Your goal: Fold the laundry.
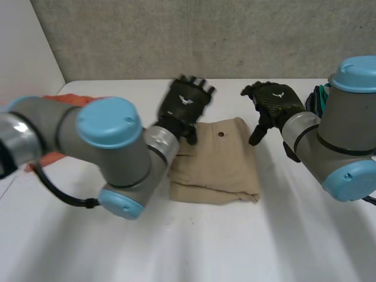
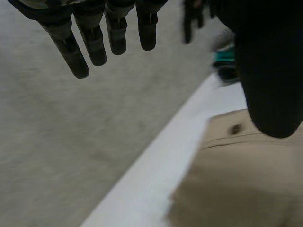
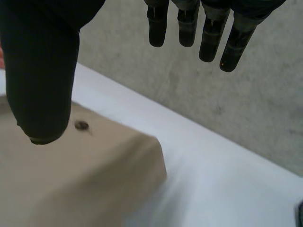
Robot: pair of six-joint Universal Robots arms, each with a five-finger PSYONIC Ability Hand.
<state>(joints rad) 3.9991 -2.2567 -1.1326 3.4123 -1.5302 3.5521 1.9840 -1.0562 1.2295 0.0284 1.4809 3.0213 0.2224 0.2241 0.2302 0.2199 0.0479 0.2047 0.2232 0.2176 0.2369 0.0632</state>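
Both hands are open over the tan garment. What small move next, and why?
Probably swing the left hand toward the orange cloth beside its arm. The tan garment already lies folded in layers on the table, and both the left hand and the right hand hover open, holding nothing.

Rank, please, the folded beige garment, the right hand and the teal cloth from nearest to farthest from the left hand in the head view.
From the left hand:
1. folded beige garment, just under its thumb.
2. right hand, to the right, by the garment's far right corner.
3. teal cloth, farther right still.
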